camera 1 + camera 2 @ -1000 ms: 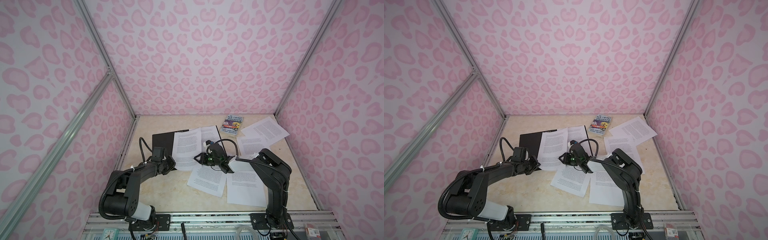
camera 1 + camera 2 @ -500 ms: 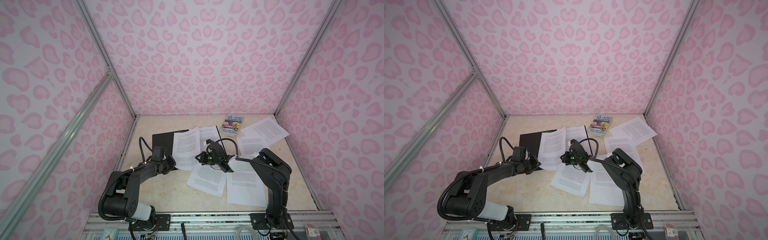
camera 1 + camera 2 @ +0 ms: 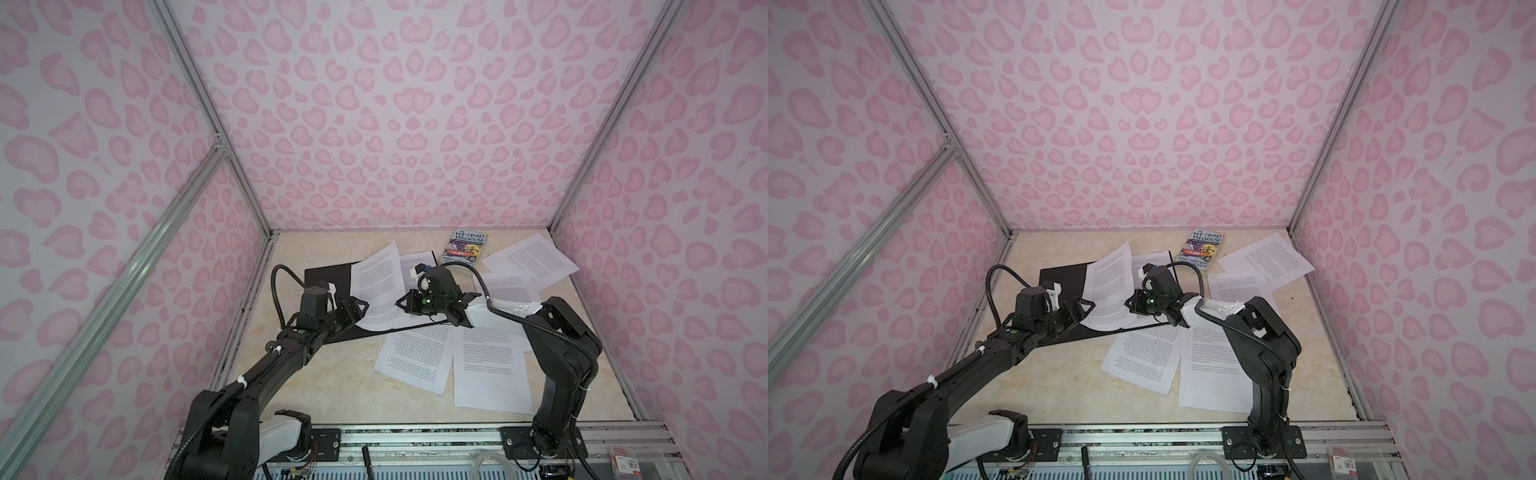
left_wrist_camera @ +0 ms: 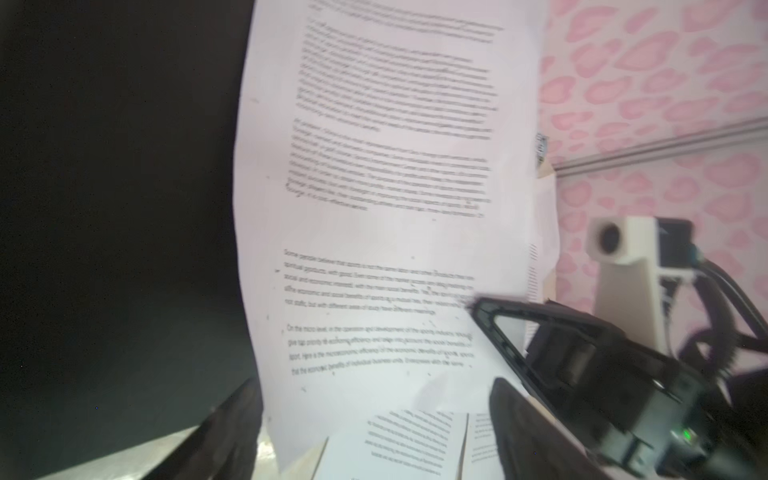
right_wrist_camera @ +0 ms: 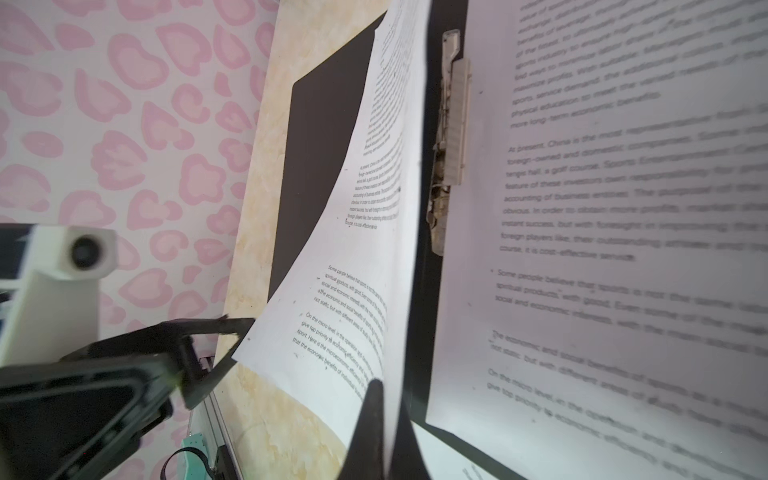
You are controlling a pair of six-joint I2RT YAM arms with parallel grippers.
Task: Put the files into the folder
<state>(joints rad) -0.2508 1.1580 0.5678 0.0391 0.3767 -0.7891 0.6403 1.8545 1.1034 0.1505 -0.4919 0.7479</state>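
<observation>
Pinching sheet (image 3: 376, 286) over folder (image 3: 328, 276), right end effector (image 5: 374, 395); left end effector (image 4: 374, 399) wide, adjacent

Bright, even light — wrist views blurred

A thin open folder (image 3: 328, 276), black inside, is laid flat; one white printed paper sheet (image 3: 376, 286) is held curled over it; other loose sheets (image 3: 490, 365) are scattered alongside.

two sheets (image 3: 376, 286) lie on the open folder (image 3: 324, 276), others (image 3: 490, 365) right of and before it, book (image 3: 467, 247) behind.
</observation>
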